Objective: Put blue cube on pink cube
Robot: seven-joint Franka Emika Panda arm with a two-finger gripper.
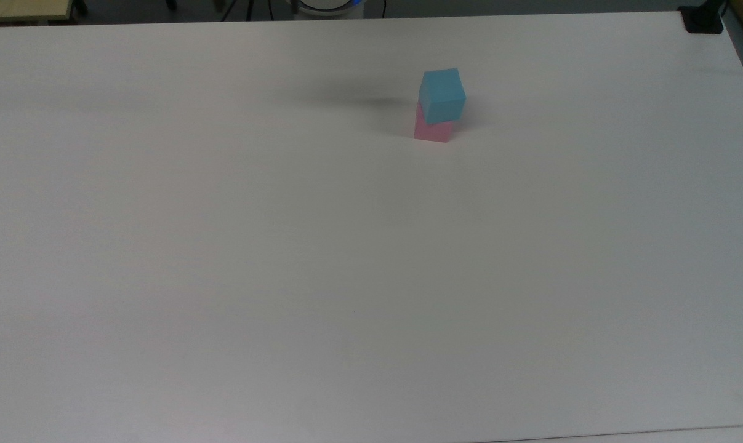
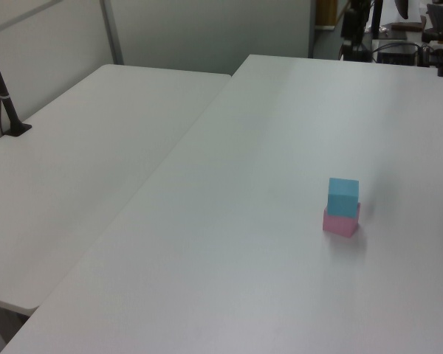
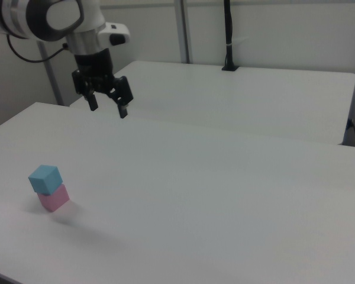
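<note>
Matte blue cube (image 1: 442,95) (table (image 1: 285,246) too).

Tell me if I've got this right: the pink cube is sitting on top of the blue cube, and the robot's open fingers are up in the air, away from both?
Not quite. The blue cube sits on top of the pink cube, as the right view shows. The rest holds: the gripper is open, raised and away from both.
</note>
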